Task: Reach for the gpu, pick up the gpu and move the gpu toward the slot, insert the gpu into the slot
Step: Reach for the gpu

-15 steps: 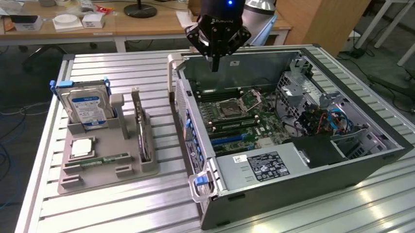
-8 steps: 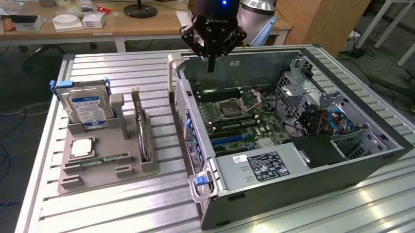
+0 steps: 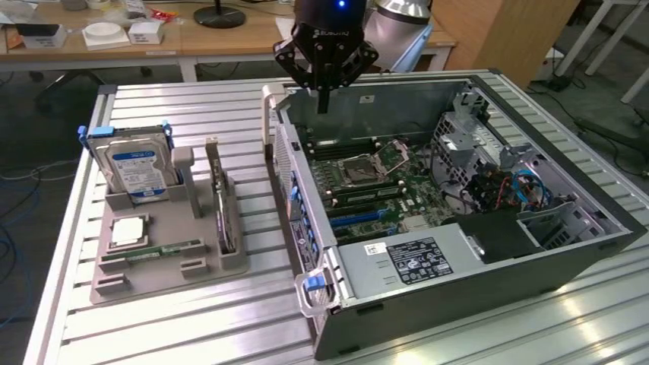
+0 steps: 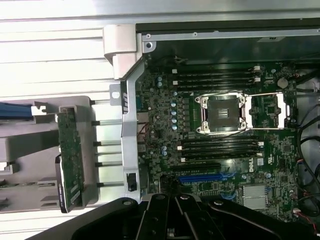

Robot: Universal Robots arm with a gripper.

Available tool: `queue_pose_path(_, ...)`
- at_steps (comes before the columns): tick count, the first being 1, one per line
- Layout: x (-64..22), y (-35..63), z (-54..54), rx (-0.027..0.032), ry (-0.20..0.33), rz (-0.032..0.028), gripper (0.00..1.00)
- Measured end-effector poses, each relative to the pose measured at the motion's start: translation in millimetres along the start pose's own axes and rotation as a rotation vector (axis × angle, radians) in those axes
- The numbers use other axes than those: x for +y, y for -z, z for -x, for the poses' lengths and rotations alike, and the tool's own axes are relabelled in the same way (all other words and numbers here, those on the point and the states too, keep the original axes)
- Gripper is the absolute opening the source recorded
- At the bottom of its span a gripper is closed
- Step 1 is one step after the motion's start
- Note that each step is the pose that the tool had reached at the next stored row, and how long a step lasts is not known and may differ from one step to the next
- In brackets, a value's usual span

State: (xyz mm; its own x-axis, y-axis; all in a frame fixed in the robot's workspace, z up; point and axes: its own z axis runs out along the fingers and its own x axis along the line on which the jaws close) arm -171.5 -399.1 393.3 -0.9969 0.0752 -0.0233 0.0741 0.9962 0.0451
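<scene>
free: above gpu (image 3: 218,198) | obstacle: case wall (image 3: 289,190) just beside

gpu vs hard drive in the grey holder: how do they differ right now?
Build: the silver, blue-labelled box-shaped hard drive is thick; the dark flat gpu card is thin.
Pose: the hard drive stands upright, broad label face showing; the gpu stands on its long edge, seen nearly edge-on.
Place: hard drive at the grey plastic holder's far end; gpu along the side nearer the open computer case.
Shared: both rest in that holder.
</scene>
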Motion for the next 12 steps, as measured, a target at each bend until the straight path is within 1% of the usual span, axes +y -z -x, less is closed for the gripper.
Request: queue_pose_path(12, -1.2, 0.5, -16.2, 0.0001, 0.0, 0.0, 0.1)
